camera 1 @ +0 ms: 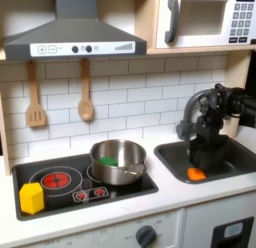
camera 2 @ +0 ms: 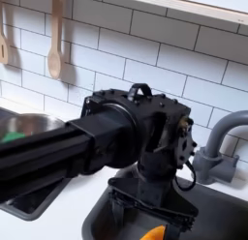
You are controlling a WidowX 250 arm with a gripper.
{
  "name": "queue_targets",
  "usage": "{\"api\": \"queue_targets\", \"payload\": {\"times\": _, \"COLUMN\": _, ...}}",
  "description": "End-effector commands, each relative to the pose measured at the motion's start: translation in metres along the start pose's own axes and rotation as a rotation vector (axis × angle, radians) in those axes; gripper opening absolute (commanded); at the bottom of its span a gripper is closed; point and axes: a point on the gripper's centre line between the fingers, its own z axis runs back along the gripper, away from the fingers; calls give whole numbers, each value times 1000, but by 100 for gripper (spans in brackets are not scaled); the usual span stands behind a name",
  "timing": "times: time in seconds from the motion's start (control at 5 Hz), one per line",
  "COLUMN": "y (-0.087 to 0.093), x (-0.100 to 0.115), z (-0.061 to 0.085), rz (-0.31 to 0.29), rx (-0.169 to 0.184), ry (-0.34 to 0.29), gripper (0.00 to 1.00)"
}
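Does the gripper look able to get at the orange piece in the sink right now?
Probably yes: the gripper hangs just above the orange piece in the sink, with nothing visible between them.

In the first exterior view my pincer (camera 1: 199, 164) hangs low in the sink (camera 1: 240, 162), just above an orange piece (camera 1: 196, 174) (whether I touch it, I cannot tell). A steel pot (camera 1: 117, 158) sits on the stove (camera 1: 60, 182), a yellow block (camera 1: 32, 197) at its left corner.

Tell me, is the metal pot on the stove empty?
No. The metal pot on the stove holds a green item.
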Motion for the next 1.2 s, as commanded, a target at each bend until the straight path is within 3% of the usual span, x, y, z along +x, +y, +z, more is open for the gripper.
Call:
{"api": "queue_targets", "payload": {"times": 0.0, "y": -8, "x": 1, "z": -11, "rz": 28, "rx": 8, "ry": -6, "gripper": 100}}
{"api": "queue_targets", "payload": {"times": 1.0, "y": -11, "x": 18, "z": -61, "rz": 59, "rx": 40, "ry": 67, "gripper": 100}}
